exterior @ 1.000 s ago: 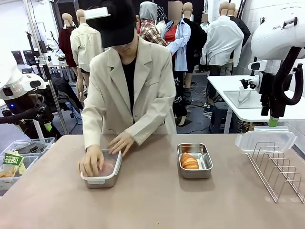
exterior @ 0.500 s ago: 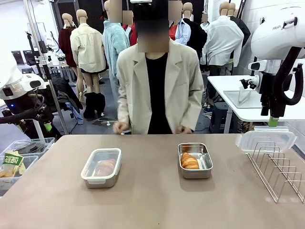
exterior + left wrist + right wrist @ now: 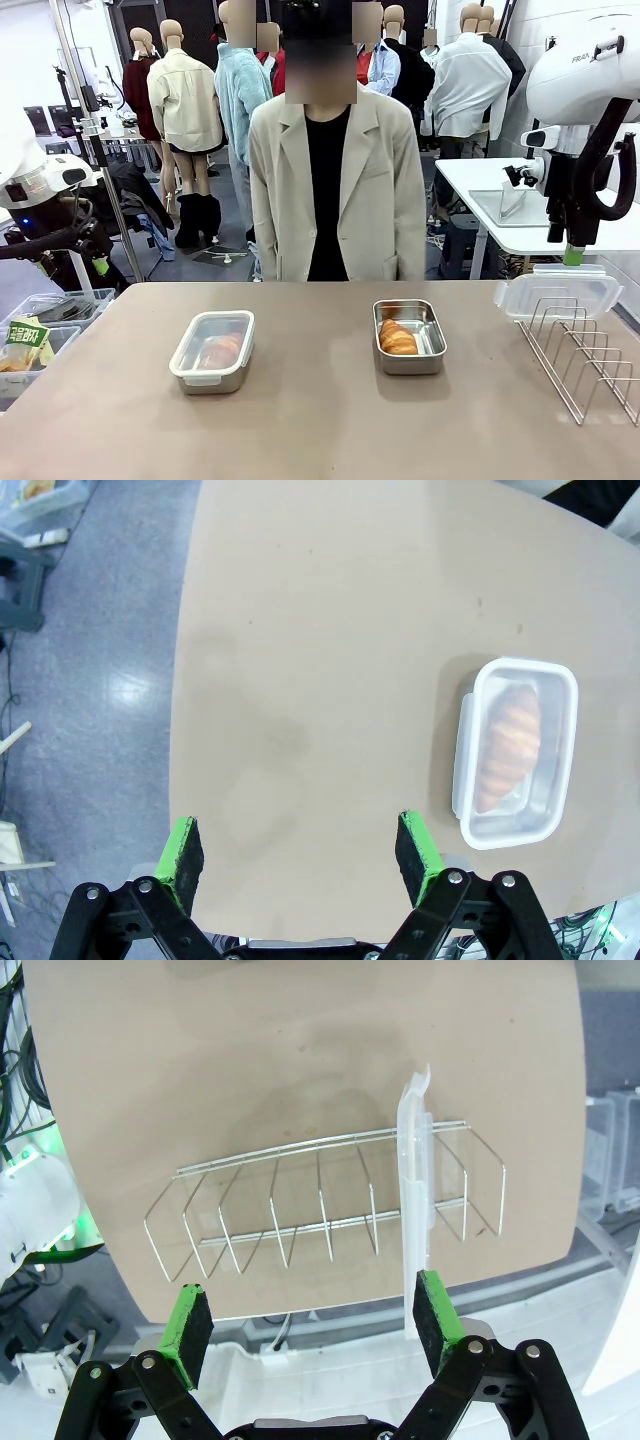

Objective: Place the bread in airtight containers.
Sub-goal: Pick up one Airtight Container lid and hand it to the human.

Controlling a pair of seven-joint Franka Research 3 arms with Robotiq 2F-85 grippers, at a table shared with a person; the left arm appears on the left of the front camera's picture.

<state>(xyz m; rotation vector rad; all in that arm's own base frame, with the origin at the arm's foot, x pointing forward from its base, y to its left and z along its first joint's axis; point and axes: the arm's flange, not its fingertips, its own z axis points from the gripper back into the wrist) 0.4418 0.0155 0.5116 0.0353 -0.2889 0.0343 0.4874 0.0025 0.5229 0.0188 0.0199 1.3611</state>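
Resting on desk [image 3: 320,420]: lidded container [image 3: 212,351] left of open container [image 3: 409,336], roll [image 3: 397,338] inside | left pincer [image 3: 298,847] agape, empty | right pincer [image 3: 312,1325] agape, empty

Lidded container [image 3: 517,752] with seemingly one bread roll [image 3: 508,744], beyond wide-spread left claw [image 3: 300,848].

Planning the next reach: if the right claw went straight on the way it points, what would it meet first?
Probably the wire rack, with the translucent lid standing in it slightly off to one side; the right claw is open. Depth is unclear.
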